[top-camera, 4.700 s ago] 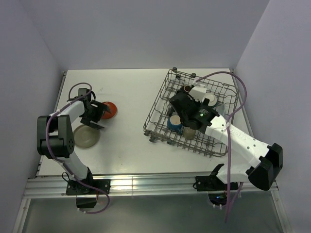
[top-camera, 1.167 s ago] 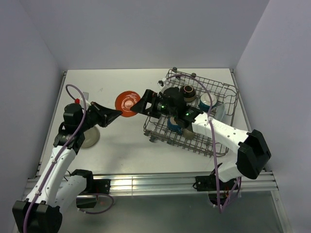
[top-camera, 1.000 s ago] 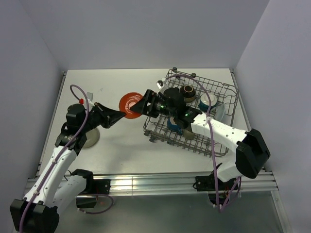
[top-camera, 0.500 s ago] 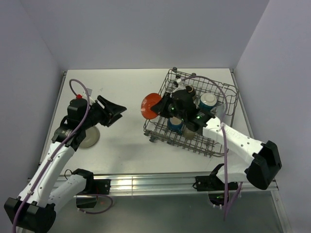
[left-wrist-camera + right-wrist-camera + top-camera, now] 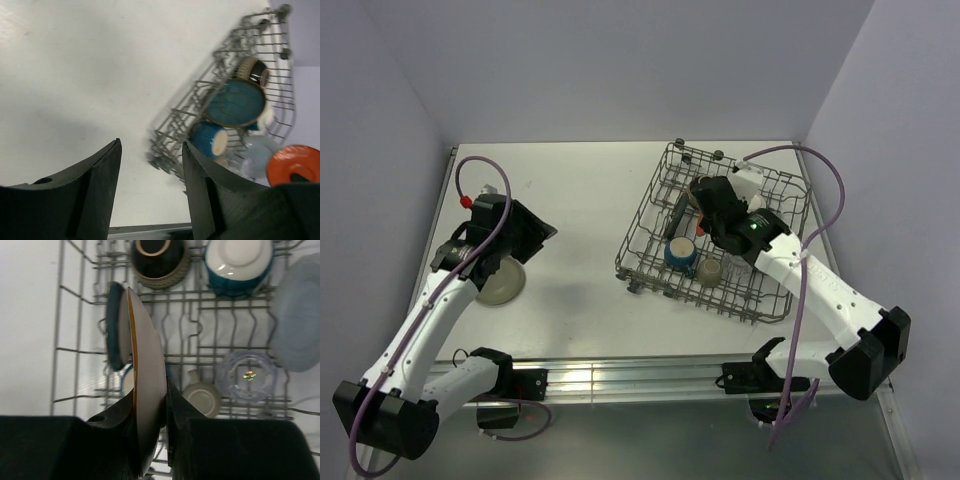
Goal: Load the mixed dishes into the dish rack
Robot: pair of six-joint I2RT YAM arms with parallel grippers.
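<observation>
My right gripper [image 5: 149,396] is shut on the red-orange plate [image 5: 146,365], held on edge over the dish rack [image 5: 748,308]. Beside it in the rack [image 5: 75,351] stands a dark teal plate [image 5: 115,335]. The rack also holds a brown bowl [image 5: 159,255], a cream/teal bowl [image 5: 239,262], a pale blue plate [image 5: 298,335] and a clear glass cup [image 5: 248,376]. My left gripper [image 5: 532,232] is half open and empty over the table's left side, its jaws [image 5: 151,150] closing. A grey-beige plate [image 5: 500,286] lies flat on the table under the left arm.
A blue cup [image 5: 680,252] and a small beige cup [image 5: 710,270] lie in the rack's near part. The rack sits skewed at the table's right, close to the right wall. White walls enclose the table on three sides.
The red-orange plate passed from my left gripper to my right, which closed on it and carried it right over the rack. My left gripper opened and drew back to the left.
</observation>
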